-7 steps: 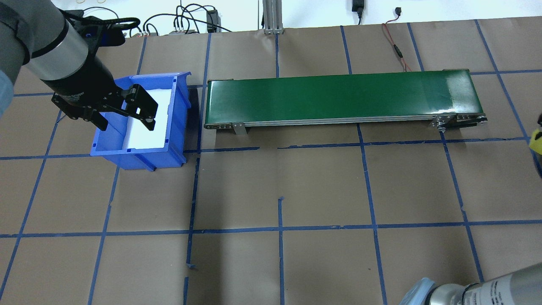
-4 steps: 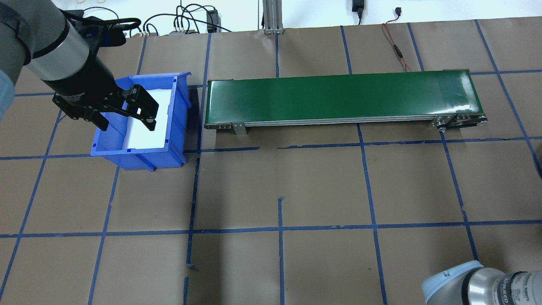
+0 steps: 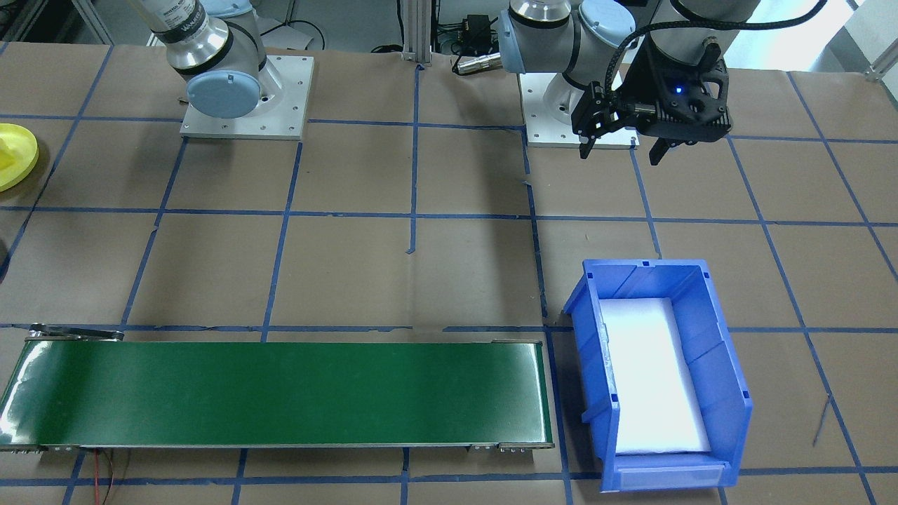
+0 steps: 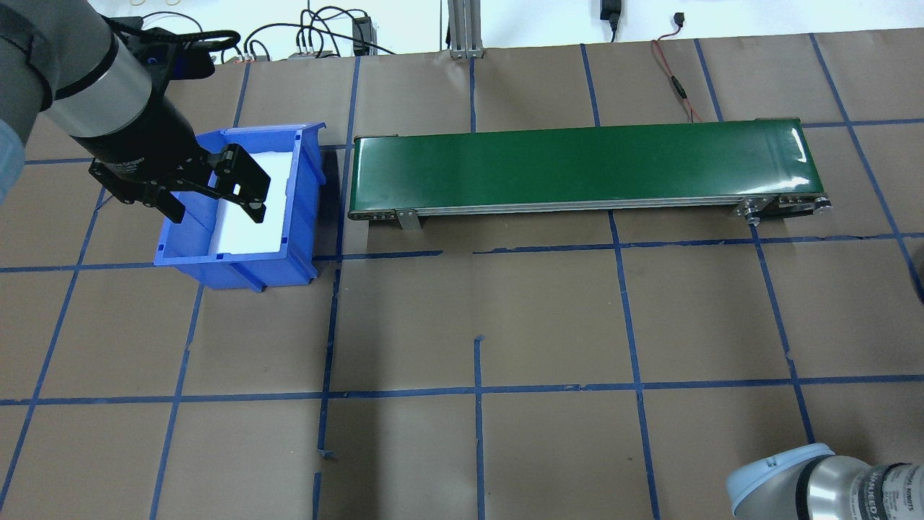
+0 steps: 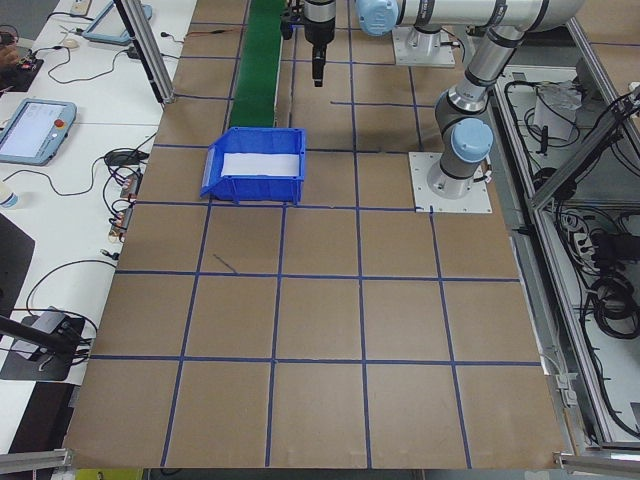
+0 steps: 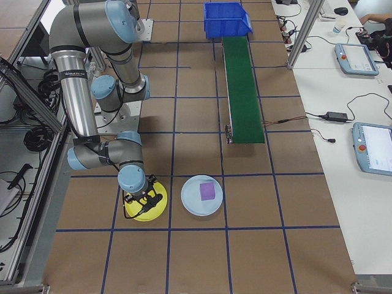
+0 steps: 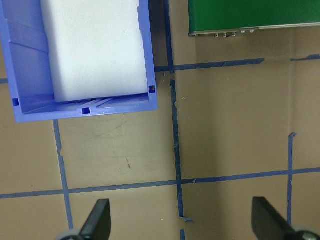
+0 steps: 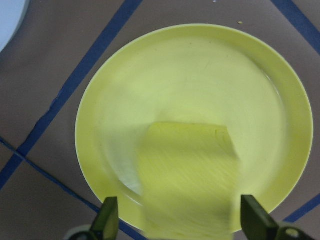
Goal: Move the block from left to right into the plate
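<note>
Table (bare middle); block inside plate rim.

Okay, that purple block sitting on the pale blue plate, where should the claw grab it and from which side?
Probably from straight above, gripping two opposite side faces of the purple block. It lies flat near the middle of the pale blue plate with its top face up. The plate surrounds it on every side, so a low sideways approach would likely meet the plate first.

The left gripper hangs with its jaws spread wide, nothing between them. The right gripper points straight down, fingers apart on either side of a yellow block.
</note>
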Controlling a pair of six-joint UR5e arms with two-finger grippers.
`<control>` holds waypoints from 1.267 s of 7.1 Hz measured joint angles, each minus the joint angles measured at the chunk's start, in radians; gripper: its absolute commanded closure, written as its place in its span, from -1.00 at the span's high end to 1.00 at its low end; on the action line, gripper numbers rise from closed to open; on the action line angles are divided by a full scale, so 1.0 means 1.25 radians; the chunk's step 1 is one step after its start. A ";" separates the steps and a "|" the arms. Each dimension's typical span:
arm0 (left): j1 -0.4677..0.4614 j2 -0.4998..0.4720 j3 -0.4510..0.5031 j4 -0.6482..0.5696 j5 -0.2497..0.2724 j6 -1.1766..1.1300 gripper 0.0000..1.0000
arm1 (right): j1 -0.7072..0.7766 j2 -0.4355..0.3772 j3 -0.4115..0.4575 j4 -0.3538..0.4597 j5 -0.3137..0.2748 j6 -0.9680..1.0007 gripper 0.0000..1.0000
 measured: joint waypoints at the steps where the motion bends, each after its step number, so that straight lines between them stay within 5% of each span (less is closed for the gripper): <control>1: 0.000 0.000 0.000 0.000 0.000 0.000 1.00 | 0.000 0.000 -0.001 -0.001 0.002 0.000 1.00; 3: 0.000 0.001 0.000 0.000 0.000 0.000 1.00 | 0.000 -0.001 -0.001 -0.001 0.006 0.001 1.00; 6: 0.000 0.001 0.000 0.000 0.000 0.000 1.00 | 0.033 -0.010 -0.022 0.004 0.108 0.000 1.00; 9: 0.000 0.001 0.001 0.000 0.000 -0.001 1.00 | 0.091 -0.033 -0.080 0.017 0.141 0.002 1.00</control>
